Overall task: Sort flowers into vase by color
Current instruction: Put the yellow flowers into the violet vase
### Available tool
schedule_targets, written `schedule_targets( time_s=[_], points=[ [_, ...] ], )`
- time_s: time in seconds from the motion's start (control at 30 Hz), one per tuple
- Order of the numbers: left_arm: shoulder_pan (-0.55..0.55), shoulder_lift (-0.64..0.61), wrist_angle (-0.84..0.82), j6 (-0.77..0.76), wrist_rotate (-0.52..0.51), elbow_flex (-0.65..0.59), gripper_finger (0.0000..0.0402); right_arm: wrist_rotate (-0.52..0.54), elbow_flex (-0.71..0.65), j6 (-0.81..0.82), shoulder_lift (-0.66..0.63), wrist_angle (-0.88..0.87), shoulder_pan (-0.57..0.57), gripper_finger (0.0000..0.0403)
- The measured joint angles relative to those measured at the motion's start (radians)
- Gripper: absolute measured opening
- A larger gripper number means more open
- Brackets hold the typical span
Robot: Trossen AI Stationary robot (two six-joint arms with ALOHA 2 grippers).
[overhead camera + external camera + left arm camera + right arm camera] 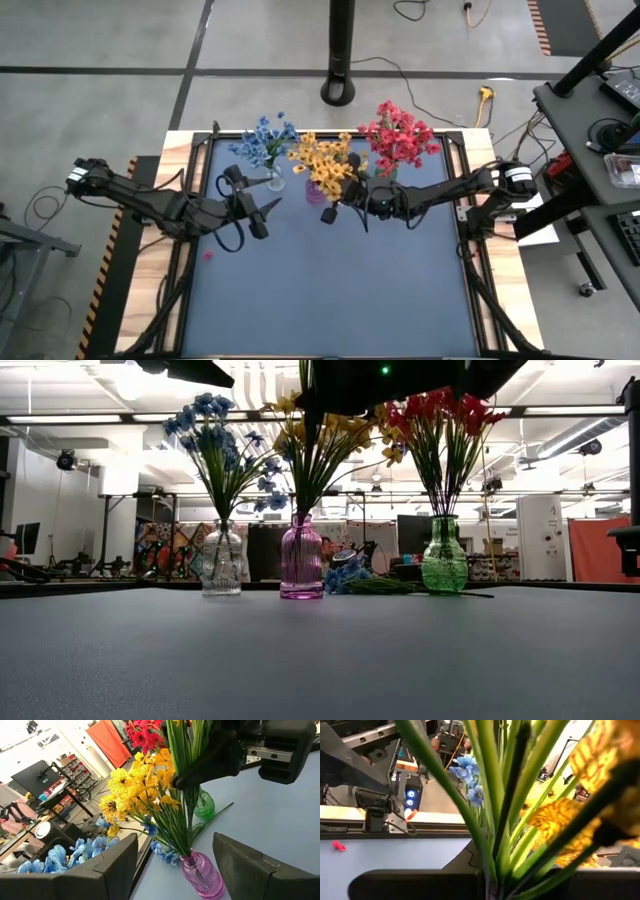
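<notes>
Three vases stand in a row near the table's far edge. A clear vase (pixel 221 560) holds blue flowers (pixel 265 140), a pink vase (pixel 301 555) yellow ones (pixel 325 165), and a green vase (pixel 444 555) red ones (pixel 398 138). One blue sprig (pixel 164 852) lies flat on the table behind the pink vase. My right gripper (pixel 346 212) is shut at the yellow bunch, with several green stems (pixel 500 820) standing between its fingers. My left gripper (pixel 264 217) is open and empty, left of the pink vase. My right gripper reaches level from the table's right into the yellow bunch, above the pink vase's mouth. One finger (pixel 200 765) lies across the upright stems (pixel 187 815).
A small red scrap (pixel 207 255) lies on the mat near the left edge. The near half of the dark mat (pixel 330 300) is bare. A raised frame rail (pixel 468 215) runs round the mat. Beyond the far edge stands a black pole base (pixel 340 92).
</notes>
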Motion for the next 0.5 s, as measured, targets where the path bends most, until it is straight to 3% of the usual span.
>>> schedule_targets(
  time_s=[0.5],
  points=[
    [0.0,0.0,0.0,-0.001,0.0,0.0,0.0239,0.0,0.0,0.065,0.026,0.002,-0.004,0.0022]
  ],
)
